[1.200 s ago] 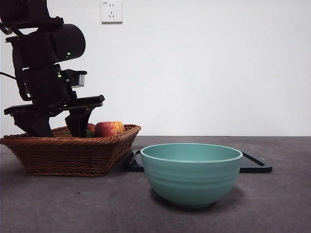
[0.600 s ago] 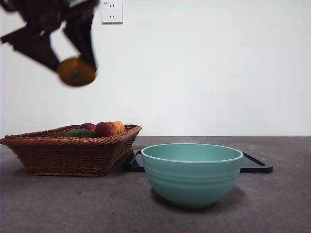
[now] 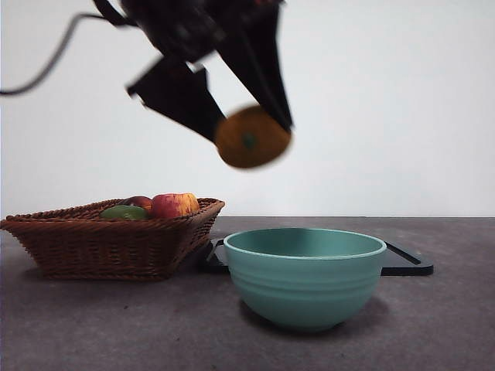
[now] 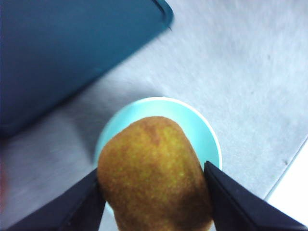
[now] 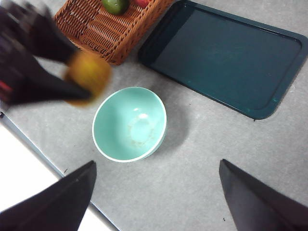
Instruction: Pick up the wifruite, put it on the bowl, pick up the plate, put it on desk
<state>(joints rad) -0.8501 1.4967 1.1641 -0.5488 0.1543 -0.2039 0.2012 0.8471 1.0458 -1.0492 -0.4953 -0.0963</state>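
Observation:
My left gripper (image 3: 251,127) is shut on the wifruite (image 3: 251,137), a brown oval fruit, and holds it in the air above the near-left part of the mint-teal bowl (image 3: 304,278). In the left wrist view the wifruite (image 4: 154,173) sits between the two jaws with the bowl's rim (image 4: 211,139) below it. From high above, the right wrist view shows the blurred wifruite (image 5: 89,72) beside the bowl (image 5: 129,123). My right gripper (image 5: 157,163) hangs open and holds nothing. The plate (image 5: 226,57), a dark teal rectangular tray, lies on the desk (image 3: 116,325) behind the bowl.
A wicker basket (image 3: 108,239) stands at the left, holding a red-yellow apple (image 3: 174,205) and a green fruit (image 3: 124,212). The plate's edge (image 3: 406,263) shows behind the bowl. The desk's edge runs close to the bowl in the right wrist view.
My left gripper rose out of the basket with the wifruite and carried it to the right, from above the basket to above the bowl.

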